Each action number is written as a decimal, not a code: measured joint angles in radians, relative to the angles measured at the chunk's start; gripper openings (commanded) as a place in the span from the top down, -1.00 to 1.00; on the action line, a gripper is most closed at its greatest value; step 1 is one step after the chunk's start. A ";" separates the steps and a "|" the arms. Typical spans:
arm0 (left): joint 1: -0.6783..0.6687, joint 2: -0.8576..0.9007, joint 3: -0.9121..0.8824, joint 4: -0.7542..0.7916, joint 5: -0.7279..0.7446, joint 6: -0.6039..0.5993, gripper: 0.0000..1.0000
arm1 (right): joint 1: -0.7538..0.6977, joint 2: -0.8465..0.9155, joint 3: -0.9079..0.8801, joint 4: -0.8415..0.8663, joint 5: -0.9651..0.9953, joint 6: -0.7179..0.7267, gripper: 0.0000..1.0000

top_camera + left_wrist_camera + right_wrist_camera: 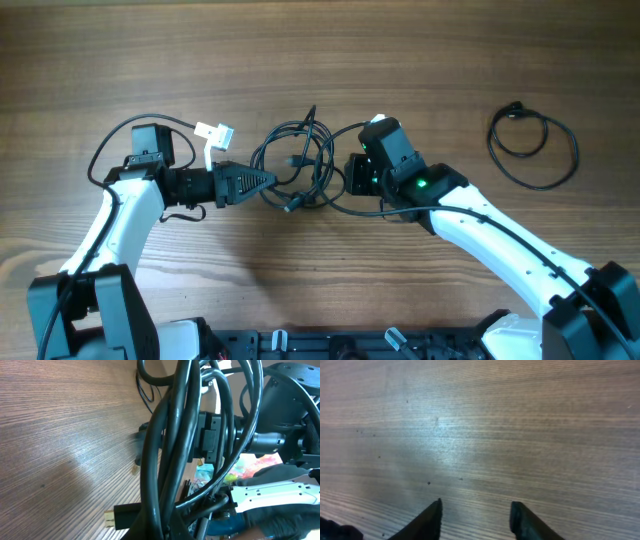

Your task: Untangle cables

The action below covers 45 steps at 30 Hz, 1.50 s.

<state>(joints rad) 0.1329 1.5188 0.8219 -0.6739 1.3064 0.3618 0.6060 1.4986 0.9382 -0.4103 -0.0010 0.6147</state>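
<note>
A tangle of thin black cables point(300, 160) hangs in loops from my left gripper, above the table's middle. My left gripper point(266, 180) points right with its tips closed to a point on the tangle's left side. In the left wrist view the cables point(170, 445) fill the frame close to the camera, and a black plug with a gold end point(122, 512) sticks out at the bottom. My own fingers are hidden there. My right gripper point(358, 176) is at the tangle's right edge. In the right wrist view it point(476, 506) is open, with only bare wood between the fingers.
A separate black cable point(535, 145) lies coiled in a loop at the far right. A white camera mount sits on the left arm, beside the arm's own thicker black wire point(110, 150). The table is wooden point(300, 60).
</note>
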 measured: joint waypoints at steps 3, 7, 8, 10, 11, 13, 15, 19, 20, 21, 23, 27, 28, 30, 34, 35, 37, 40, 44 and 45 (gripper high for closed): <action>0.000 0.000 0.000 0.000 0.000 0.000 0.92 | 0.000 0.006 0.000 0.014 -0.105 -0.045 -0.23; 0.000 0.000 0.000 0.001 0.000 0.000 0.92 | 0.000 0.006 0.000 0.021 -0.344 -0.124 -0.25; 0.000 0.000 0.000 0.001 0.000 0.000 0.92 | 0.000 0.006 0.000 0.009 -0.402 -0.148 -0.25; 0.000 0.000 0.000 0.004 0.000 0.000 0.92 | 0.000 0.006 0.000 -0.017 -0.470 -0.175 -0.25; 0.000 0.000 0.000 0.005 0.000 0.000 0.92 | 0.000 0.006 0.000 -0.035 -0.489 -0.175 -0.25; 0.000 0.000 0.000 0.008 0.000 0.000 0.92 | 0.000 0.006 0.000 -0.077 -0.513 -0.176 -0.24; 0.000 0.000 0.000 0.013 -0.001 -0.002 0.92 | 0.000 0.006 0.000 -0.116 -0.527 -0.175 -0.24; 0.000 0.000 0.000 0.072 -0.052 -0.079 0.92 | 0.000 0.005 0.000 -0.129 -0.602 -0.196 -0.24; 0.000 0.000 0.000 0.078 -0.068 -0.101 0.92 | 0.000 -0.001 0.000 -0.131 -0.636 -0.199 -0.23; 0.000 0.000 0.000 0.083 -0.083 -0.122 0.92 | 0.000 -0.009 0.000 -0.132 -0.650 -0.201 -0.23; 0.000 0.000 0.000 0.084 -0.097 -0.140 0.92 | 0.000 -0.041 0.000 -0.133 -0.665 -0.210 -0.17; 0.000 0.000 0.000 0.084 -0.109 -0.163 0.92 | 0.000 -0.155 0.000 -0.115 -0.671 -0.245 -0.10; 0.000 0.000 0.000 0.084 -0.109 -0.163 0.92 | 0.000 -0.172 0.000 -0.107 -0.668 -0.257 -0.10; 0.000 0.000 0.000 0.084 -0.109 -0.166 0.92 | 0.000 -0.217 0.000 -0.082 -0.646 -0.294 -0.09; 0.000 0.000 0.000 0.084 -0.109 -0.166 0.92 | 0.000 -0.232 0.000 -0.064 -0.624 -0.322 0.31; 0.000 0.000 0.000 0.084 -0.113 -0.166 0.92 | 0.000 -0.232 0.000 -0.063 -0.624 -0.325 0.44; 0.000 0.000 0.000 0.084 -0.113 -0.166 0.92 | 0.000 -0.232 0.000 -0.064 -0.626 -0.313 0.27; 0.000 0.000 0.000 0.083 -0.114 -0.166 0.92 | 0.000 -0.232 0.000 -0.081 -0.626 -0.271 -0.04; 0.000 0.000 0.000 0.084 -0.116 -0.166 0.92 | 0.000 -0.227 0.000 -0.095 -0.591 -0.253 -0.05; 0.000 0.000 0.000 0.084 -0.116 -0.166 0.92 | 0.000 -0.219 0.000 -0.095 -0.576 -0.253 -0.05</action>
<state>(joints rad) 0.1329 1.5188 0.8215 -0.5903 1.1900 0.1955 0.6060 1.2793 0.9382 -0.5053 -0.5770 0.3622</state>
